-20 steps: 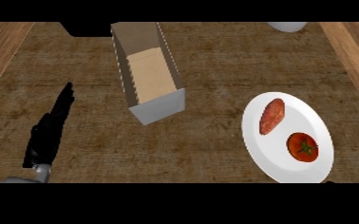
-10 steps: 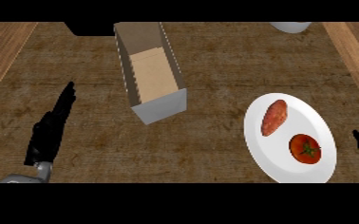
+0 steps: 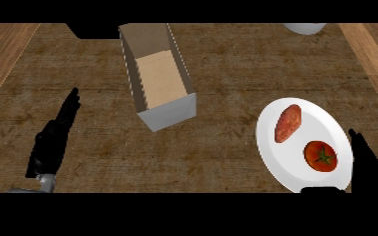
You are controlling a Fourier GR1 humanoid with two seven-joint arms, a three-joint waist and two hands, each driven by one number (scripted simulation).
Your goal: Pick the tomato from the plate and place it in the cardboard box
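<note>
Right robot hand mostly beyond frame edge

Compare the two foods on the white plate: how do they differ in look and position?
The tomato is round, bright red, with a dark green stem; the other food is elongated, duller reddish-brown, without a stem. The tomato lies nearer the view's lower right edge, the elongated food farther up and left. Both rest on the white plate.

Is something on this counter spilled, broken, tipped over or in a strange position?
Nothing stands out. The cardboard box stands open and upright, set at a slight angle on the counter. The tomato and a reddish oblong food lie apart on the white plate. I see no spill and no damage.
</note>
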